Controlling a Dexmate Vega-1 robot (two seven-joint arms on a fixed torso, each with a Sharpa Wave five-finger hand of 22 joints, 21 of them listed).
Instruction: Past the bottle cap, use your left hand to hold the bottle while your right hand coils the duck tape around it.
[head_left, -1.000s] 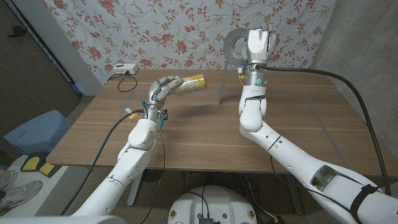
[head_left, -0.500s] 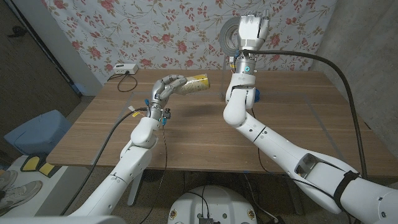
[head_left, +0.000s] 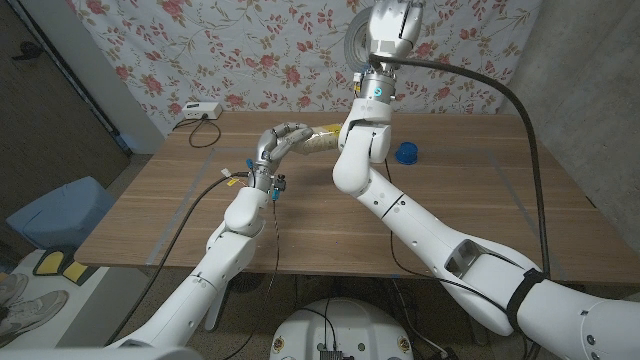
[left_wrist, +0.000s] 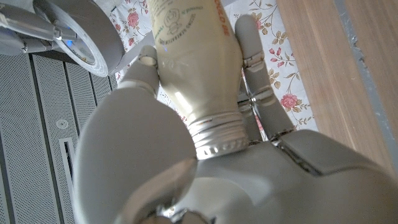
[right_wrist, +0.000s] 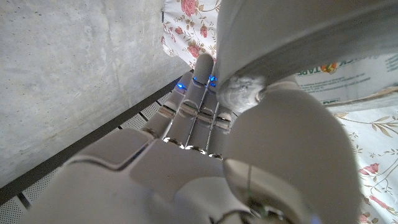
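While left robot hand (head_left: 279, 143) grips bottle (head_left: 322, 140) | right robot hand (head_left: 390, 22) holds tape roll (head_left: 356, 45)

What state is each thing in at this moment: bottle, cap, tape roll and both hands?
bottle: capped, lifted off the table, lying roughly sideways in a grip
blue cap: lying on the table
duct tape roll: raised high above the table, gripped
left hand: grips the bottle
right hand: holds the tape roll
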